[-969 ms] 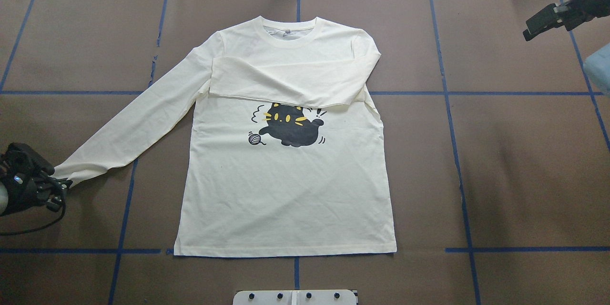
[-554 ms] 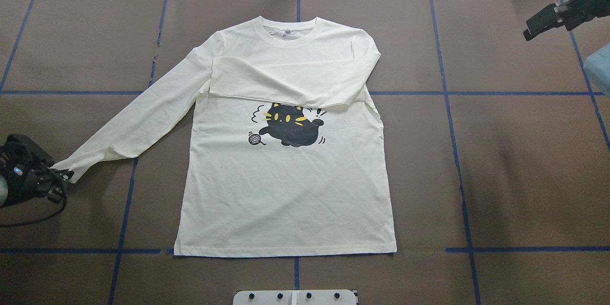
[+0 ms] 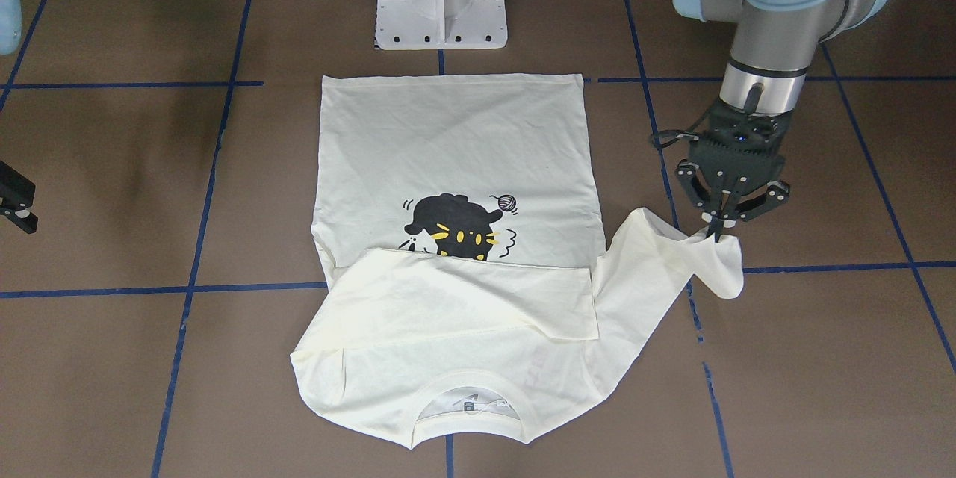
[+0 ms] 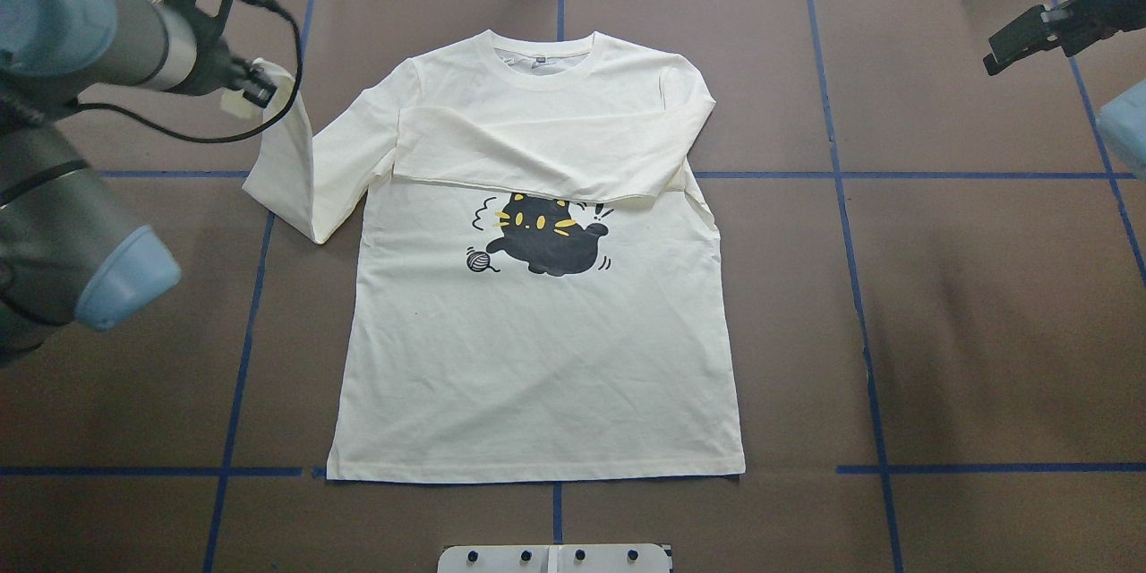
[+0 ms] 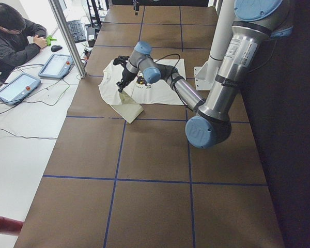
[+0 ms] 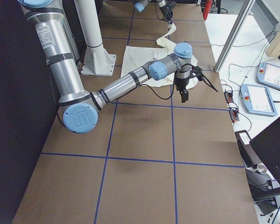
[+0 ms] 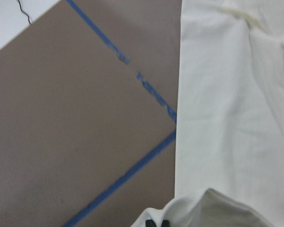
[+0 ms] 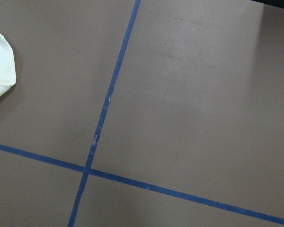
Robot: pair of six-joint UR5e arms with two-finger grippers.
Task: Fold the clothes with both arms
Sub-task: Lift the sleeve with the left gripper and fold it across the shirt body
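Up from the near-left side of the table (image 4: 985, 304), the left gripper (image 4: 257, 94) has carried the cuff it held away from the robot. It now hangs in the air well left of the cat print (image 4: 546, 237) and on the far side of it. Its fingers are pressed together on the cuff of the loose sleeve (image 4: 286, 170) of the shirt (image 4: 537, 358), the cloth pinched between the tips. That sleeve runs from the shoulder out to a bend left of the print, then rises back to the gripper, so it is doubled rather than stretched out. The shirt's body lies flat, print side up, with the print near its middle. The hem is on the robot's side of the print and the collar (image 4: 542, 63) on the far side. The other sleeve (image 4: 537, 152) is folded across the chest, its lower edge just covering the top of the print. Blue tape lines (image 4: 858, 286) cross the brown table right of the print. The right gripper (image 4: 994, 63) hovers well right of the print and beyond it, apart from the shirt and holding nothing; its fingers are apart
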